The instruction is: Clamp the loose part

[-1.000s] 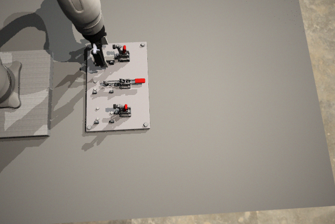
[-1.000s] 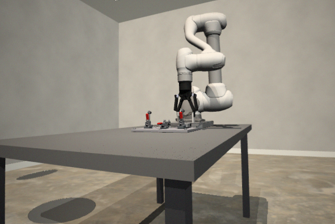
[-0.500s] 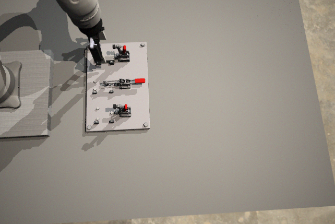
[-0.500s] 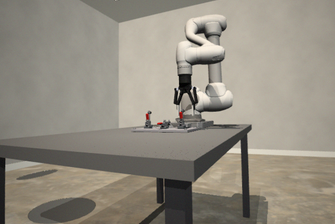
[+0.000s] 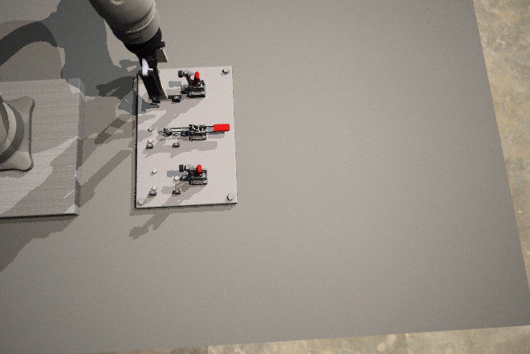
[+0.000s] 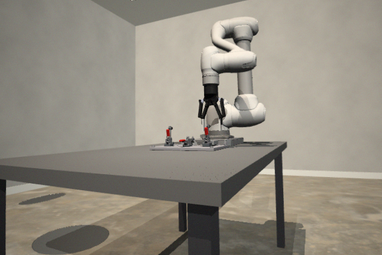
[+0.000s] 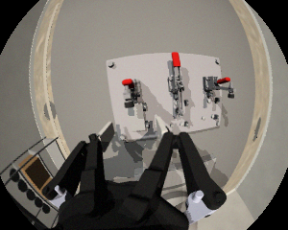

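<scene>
From above, I saw the pincer point(image 5: 163, 77) point(image 6: 212, 124) point(image 7: 134, 126) over the end of the fixture plate point(image 5: 186, 157) point(image 6: 181, 148) point(image 7: 156, 64) nearest the top edge of that view. The near clamp point(image 5: 196, 88) point(image 6: 206, 141) point(image 7: 135, 92) beside it was unlocked, its red handle raised. The middle clamp point(image 5: 197, 133) point(image 6: 187, 141) point(image 7: 176, 85) had its handle laid flat, while the far clamp point(image 5: 198, 178) point(image 6: 168, 140) point(image 7: 211, 84) stood open too.

From the exterior side, the pincer pointed down over the worktop point(image 6: 123, 166), its fingers well apart. Both open clamps showed upright red handles.

In the wrist view, the pincer stood moderately wide, gripping nothing. The pale part point(image 7: 139, 119) lay at the near clamp's nest, between and beyond the fingertips; whether it sat fully against the blocks, I couldn't tell.
</scene>
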You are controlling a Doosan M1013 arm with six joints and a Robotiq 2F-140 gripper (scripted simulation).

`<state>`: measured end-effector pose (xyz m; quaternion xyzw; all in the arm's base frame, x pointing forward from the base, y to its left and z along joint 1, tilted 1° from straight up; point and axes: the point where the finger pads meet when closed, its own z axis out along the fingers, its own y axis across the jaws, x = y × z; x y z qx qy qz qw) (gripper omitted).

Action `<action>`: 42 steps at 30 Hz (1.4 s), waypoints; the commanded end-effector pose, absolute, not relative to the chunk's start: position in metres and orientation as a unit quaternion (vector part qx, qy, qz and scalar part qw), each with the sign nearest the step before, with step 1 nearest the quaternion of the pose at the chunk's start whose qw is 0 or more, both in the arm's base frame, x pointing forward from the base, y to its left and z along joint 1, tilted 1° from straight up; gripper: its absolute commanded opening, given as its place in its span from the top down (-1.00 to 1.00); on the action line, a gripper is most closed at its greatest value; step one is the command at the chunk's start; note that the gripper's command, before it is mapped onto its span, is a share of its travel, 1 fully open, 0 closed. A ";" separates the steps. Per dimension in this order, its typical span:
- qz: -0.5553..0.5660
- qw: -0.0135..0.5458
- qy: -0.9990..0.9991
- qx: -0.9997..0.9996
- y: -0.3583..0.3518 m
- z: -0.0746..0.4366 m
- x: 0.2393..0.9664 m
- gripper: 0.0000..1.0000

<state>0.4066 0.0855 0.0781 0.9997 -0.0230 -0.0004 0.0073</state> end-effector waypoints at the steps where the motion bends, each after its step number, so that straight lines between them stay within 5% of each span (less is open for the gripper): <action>1: 0.000 0.007 -0.023 1.000 0.086 0.078 0.407 -0.25; 3: 0.000 0.007 -0.023 1.000 0.086 0.078 0.407 -0.25; 4: 0.000 0.007 -0.023 1.000 0.086 0.078 0.407 0.80; 42: 0.000 0.007 -0.023 1.000 0.085 0.072 0.407 0.80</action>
